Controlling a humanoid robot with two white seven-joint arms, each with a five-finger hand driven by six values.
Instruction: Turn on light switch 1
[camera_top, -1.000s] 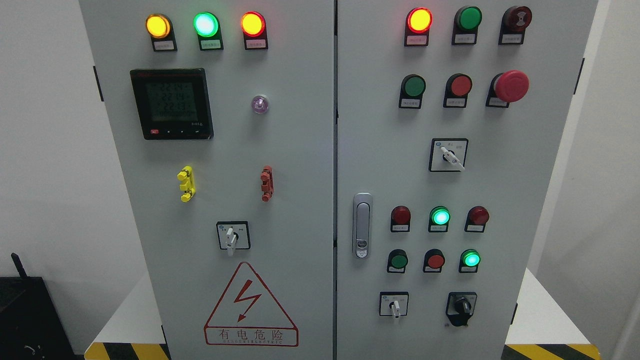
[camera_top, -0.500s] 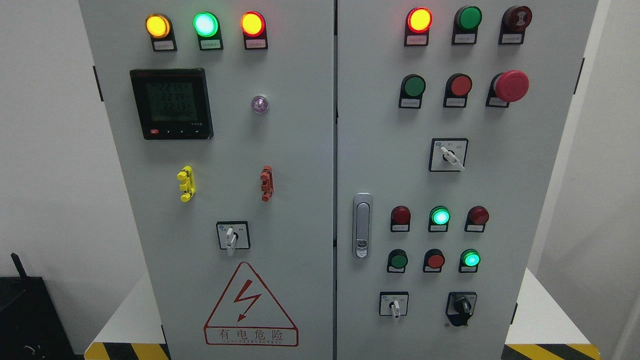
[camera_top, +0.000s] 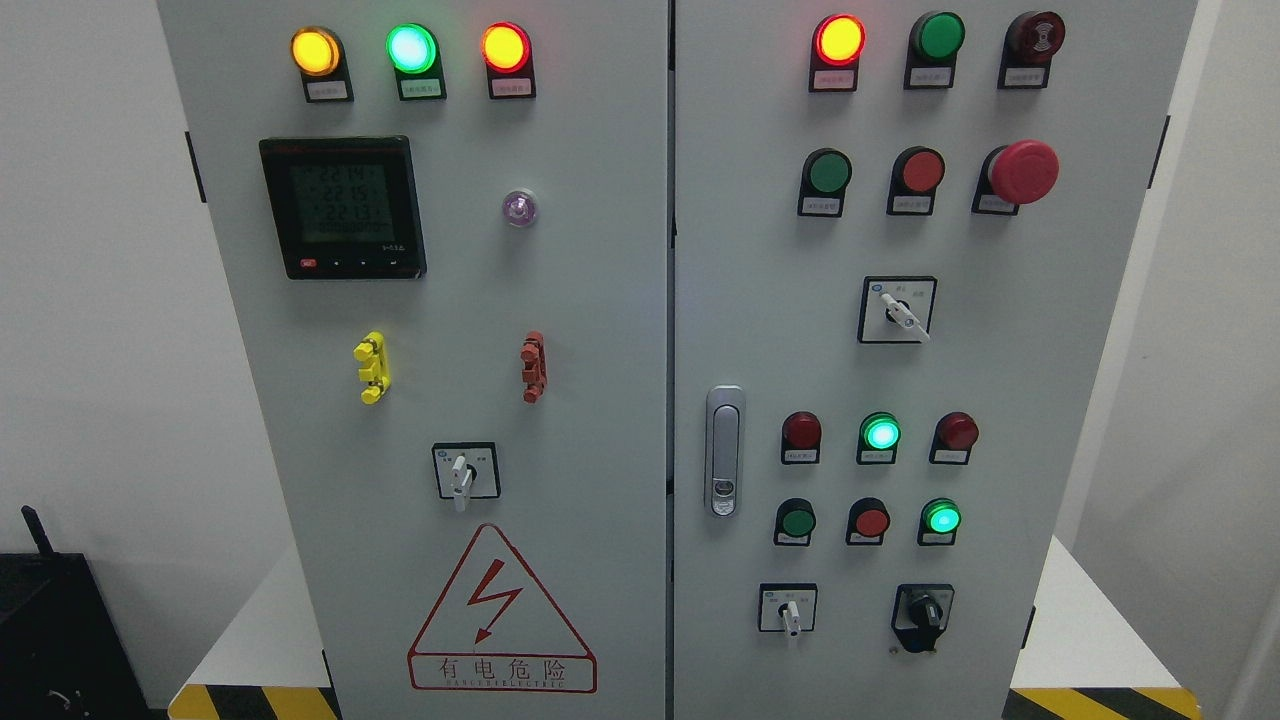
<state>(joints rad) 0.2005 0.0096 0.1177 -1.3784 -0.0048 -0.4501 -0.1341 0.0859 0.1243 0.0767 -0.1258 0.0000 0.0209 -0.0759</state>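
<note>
We see neither hand in view, so their state is unknown. Which control on the cabinet (camera_top: 600, 300) is light switch 1 we cannot tell; the left hand is already moving up.

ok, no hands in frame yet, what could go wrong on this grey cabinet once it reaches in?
Label print is unreadable, so switch 1 is ambiguous: three white-handled rotary selectors look alike. The big red mushroom stop button protrudes above the upper selector; an arm could bump it. The black rotary knob sits close beside the lowest selector.
</note>
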